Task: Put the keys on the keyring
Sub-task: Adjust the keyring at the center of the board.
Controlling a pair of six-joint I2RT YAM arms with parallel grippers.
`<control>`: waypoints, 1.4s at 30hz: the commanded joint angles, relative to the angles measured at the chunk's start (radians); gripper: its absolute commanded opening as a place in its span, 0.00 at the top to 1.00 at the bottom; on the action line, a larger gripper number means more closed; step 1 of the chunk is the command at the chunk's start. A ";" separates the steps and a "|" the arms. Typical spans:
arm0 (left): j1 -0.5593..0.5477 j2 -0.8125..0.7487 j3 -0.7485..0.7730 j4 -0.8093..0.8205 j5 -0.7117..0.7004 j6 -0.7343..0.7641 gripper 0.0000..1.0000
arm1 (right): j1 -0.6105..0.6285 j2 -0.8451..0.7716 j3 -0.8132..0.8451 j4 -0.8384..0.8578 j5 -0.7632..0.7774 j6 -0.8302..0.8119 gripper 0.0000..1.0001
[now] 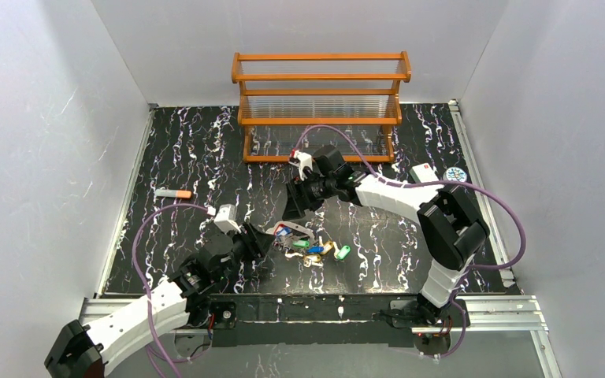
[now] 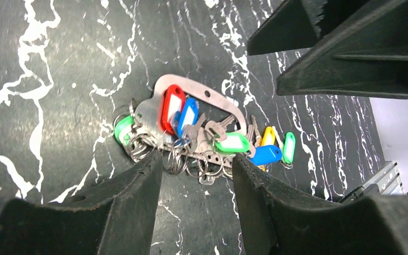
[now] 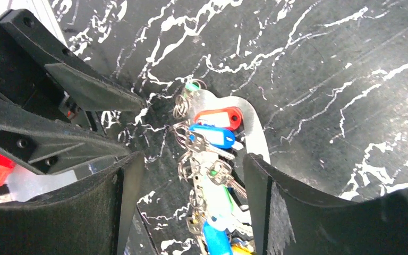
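1. At the left, the left gripper (image 1: 268, 239) is hovering just beside the pile. Its fingers (image 2: 138, 207) are standing apart and gripping nothing, and the heap is lying just past their tips.
2. In the middle, the keyring (image 2: 212, 96) is lying flat on the black marbled table (image 1: 189, 150), with the keys (image 2: 228, 143) bunching over and along its near side.
3. Red- and blue-tagged keys are resting across the loop and a green tag is sitting at its left end. These are looking the likeliest to be threaded on already.
4. Further right, a yellow, a blue and a green tag are lying just beside the loop's end, seemingly loose. I am judging the job as partway done at best, with those stragglers left to go on.
5. At the right, the right gripper (image 1: 292, 211) is hanging over the same pile, its jaws spread wide and holding nothing.
6. Small split rings are tangling under the tags, so it is proving hard to tell whether any key is truly on the loop. The right wrist view is cutting off the pile's lower end at the frame edge.
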 commanded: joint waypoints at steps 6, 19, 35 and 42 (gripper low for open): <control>0.000 0.067 -0.021 -0.048 0.012 -0.254 0.58 | -0.006 -0.032 -0.087 -0.122 -0.023 -0.114 0.34; 0.000 0.429 0.045 0.190 0.060 -0.216 0.68 | 0.005 -0.004 -0.195 -0.111 -0.100 -0.063 0.56; 0.011 0.587 0.241 0.060 -0.042 0.043 0.61 | 0.034 -0.071 -0.199 -0.097 -0.105 -0.015 0.56; 0.011 0.472 0.225 -0.055 -0.008 0.027 0.58 | 0.034 -0.075 -0.132 -0.155 -0.040 -0.065 0.52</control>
